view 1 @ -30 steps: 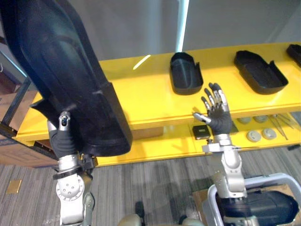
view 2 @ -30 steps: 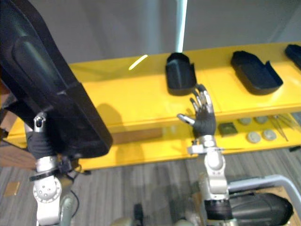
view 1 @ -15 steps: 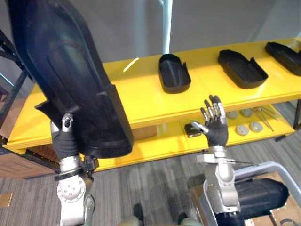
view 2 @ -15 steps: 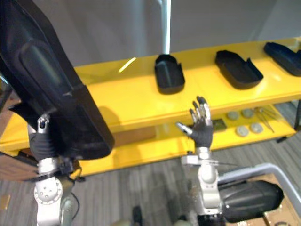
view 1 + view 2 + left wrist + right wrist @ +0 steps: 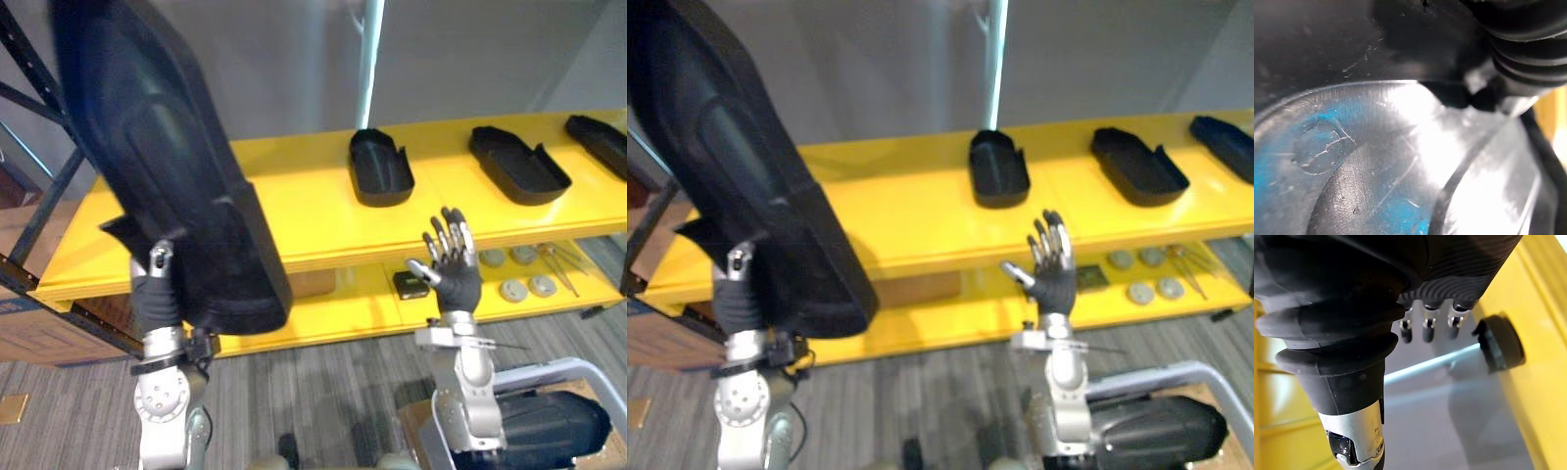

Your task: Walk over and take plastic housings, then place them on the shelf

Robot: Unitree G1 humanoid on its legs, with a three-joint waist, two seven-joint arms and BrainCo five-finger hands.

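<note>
Fingers (image 5: 453,235) spread, right hand (image 5: 458,284) empty

Carried by left hand (image 5: 155,299), plastic housing (image 5: 167,176) stands upright before shelf (image 5: 304,211); its grip is hidden, can't tell. Judgement: lower it flat onto the bare left stretch, clear of other housings (image 5: 380,168).

Very close view of the surface of a black plastic housing (image 5: 1376,161). The plastic is glossy and finely scratched, with a pale sheen and patches of blue reflected light. A raised, curved ridge sweeps across it, and a faint round moulded mark sits inside the curve. The dark ribbed cover of the robot hand (image 5: 1528,49) sits close against the housing in one corner. Near it, a narrow strip of yellow shelf (image 5: 1558,112) shows past the housing's edge.
</note>
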